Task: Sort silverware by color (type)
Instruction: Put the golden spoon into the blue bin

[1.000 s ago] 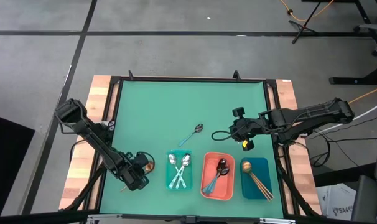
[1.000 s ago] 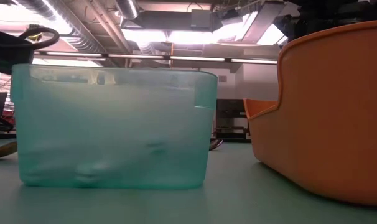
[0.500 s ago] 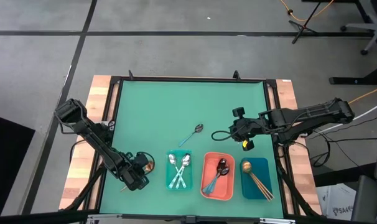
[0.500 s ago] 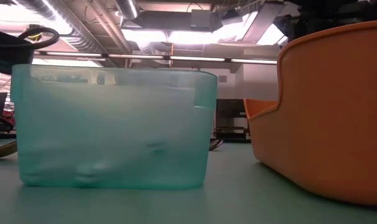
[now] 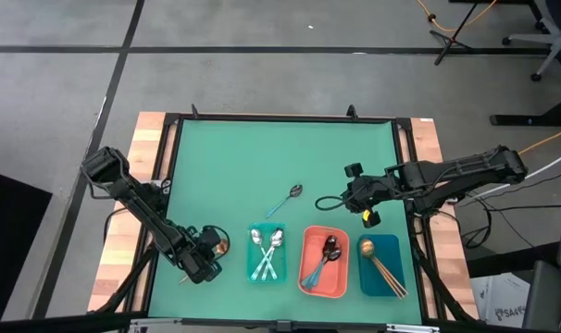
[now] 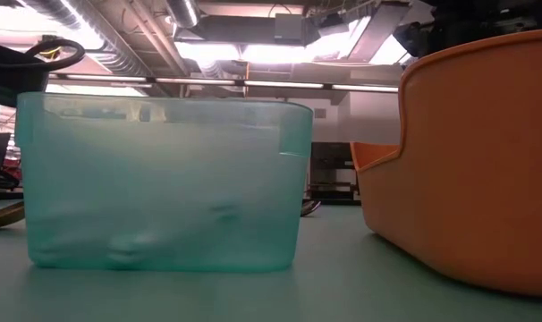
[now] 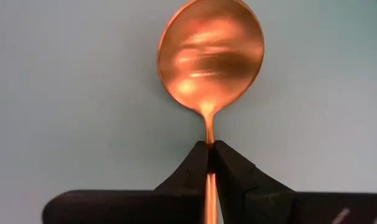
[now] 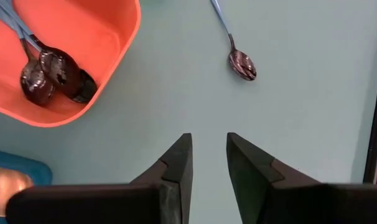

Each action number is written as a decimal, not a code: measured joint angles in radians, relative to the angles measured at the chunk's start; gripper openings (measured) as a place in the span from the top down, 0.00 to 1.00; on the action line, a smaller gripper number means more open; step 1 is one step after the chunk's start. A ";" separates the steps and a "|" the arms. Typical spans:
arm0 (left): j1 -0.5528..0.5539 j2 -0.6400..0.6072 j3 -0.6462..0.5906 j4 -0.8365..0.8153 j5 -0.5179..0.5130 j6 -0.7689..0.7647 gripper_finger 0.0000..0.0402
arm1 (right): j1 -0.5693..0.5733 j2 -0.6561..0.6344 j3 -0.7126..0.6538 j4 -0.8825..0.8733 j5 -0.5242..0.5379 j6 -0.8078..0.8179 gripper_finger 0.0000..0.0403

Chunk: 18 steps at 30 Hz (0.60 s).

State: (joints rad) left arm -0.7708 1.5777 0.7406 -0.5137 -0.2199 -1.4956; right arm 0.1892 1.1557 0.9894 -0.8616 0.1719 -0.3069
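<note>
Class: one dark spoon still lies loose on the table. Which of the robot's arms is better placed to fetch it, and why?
The right. Its hand is open and empty, facing the dark spoon. The left hand is shut on the copper spoon.

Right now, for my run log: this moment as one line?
left end effector shut on copper spoon | right end effector open, empty | dark spoon loose on table

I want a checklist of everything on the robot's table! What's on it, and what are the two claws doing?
Surface: green table, wooden edges.
Job's things: silver spoons in teal tray; dark spoons in coral tray; copper spoons in blue tray; one dark spoon loose mid-table.
Clutter: nothing seen.
Grippers: left gripper shut on a copper spoon; right gripper open, empty.
Cables: black loop by right arm.
Surroundings: grey floor, stands.
</note>
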 joint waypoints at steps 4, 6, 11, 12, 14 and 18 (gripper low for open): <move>0.009 -0.002 0.000 0.001 0.003 -0.069 0.97 | 0.000 0.000 0.000 0.000 0.000 0.000 0.78; 0.019 -0.008 0.002 0.002 0.009 -0.099 0.97 | 0.000 0.000 0.000 0.000 0.000 0.000 0.78; 0.054 -0.025 0.008 0.011 -0.045 -0.101 0.98 | 0.000 0.000 0.000 0.000 -0.001 0.000 0.78; 0.062 -0.036 0.008 0.013 -0.065 -0.102 0.98 | 0.000 0.000 0.000 0.000 -0.001 0.000 0.78; 0.075 -0.056 0.010 0.013 -0.094 -0.102 0.98 | 0.000 0.000 0.000 0.000 -0.001 0.000 0.78; 0.108 -0.106 0.010 0.005 -0.123 -0.091 0.98 | 0.000 0.000 0.000 0.000 0.000 0.000 0.78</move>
State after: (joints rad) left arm -0.6626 1.4719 0.7509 -0.5082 -0.3426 -1.5864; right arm 0.1892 1.1557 0.9894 -0.8616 0.1715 -0.3071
